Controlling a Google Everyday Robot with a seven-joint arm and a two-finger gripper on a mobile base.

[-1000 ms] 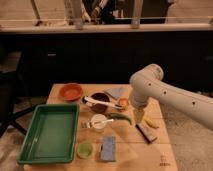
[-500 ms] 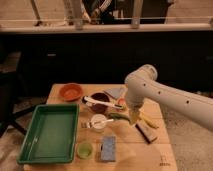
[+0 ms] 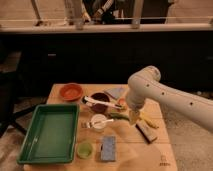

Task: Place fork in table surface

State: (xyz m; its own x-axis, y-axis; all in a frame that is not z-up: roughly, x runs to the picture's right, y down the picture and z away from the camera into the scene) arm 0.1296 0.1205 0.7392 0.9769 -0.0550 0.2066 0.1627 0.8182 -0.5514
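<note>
The robot's hand [image 3: 134, 119] hangs spread above the light tan wooden plank table [image 3: 150, 152], right of a white cup [image 3: 99, 120]. A small silvery metal fork [image 3: 88, 124] lies across the cup's top.

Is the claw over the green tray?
No, the claw hangs over the table beside the white cup, well apart from the green tray.

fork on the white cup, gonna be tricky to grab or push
Probably stiff and light: the fork looks thin and metallic. Lying across the top of the white cup, it may slide off the cup rather than lift easily. The gripper hangs right of the cup, clear of the fork.
</note>
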